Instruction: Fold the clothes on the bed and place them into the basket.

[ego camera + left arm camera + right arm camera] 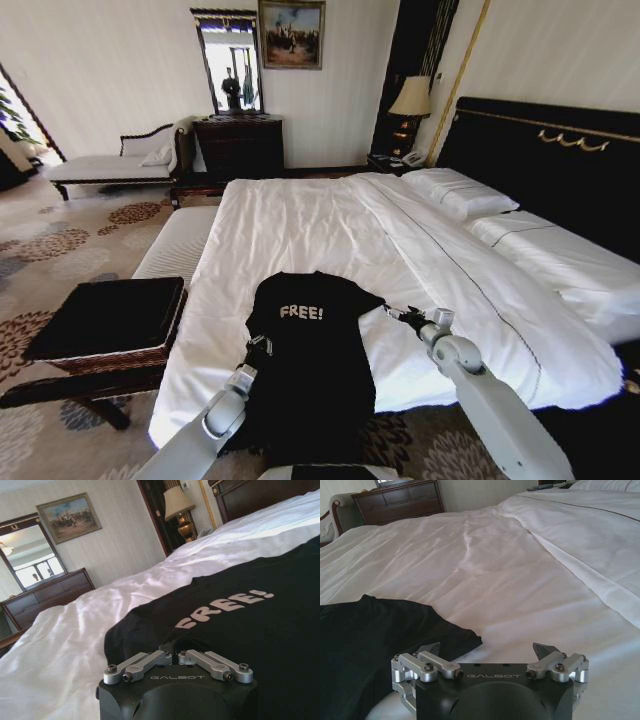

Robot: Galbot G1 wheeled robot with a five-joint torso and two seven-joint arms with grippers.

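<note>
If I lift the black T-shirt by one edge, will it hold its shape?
Probably not. The black short-sleeved T-shirt already drapes limply over the edge of the white-sheeted bed, so it should sag and stretch. It looks thin and light, likely dragging the wrinkled sheet little.

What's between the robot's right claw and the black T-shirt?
Nothing. In the right wrist view, the open right gripper hovers over the bed, with the T-shirt sleeve tip between its fingers.

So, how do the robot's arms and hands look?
Both arms are smooth light-grey tubes with rounded joints. The left hand and right hand each have a black body marked "GALBOT" in pale letters, silver metal linkages with dark screws, and dark fingertips.
</note>
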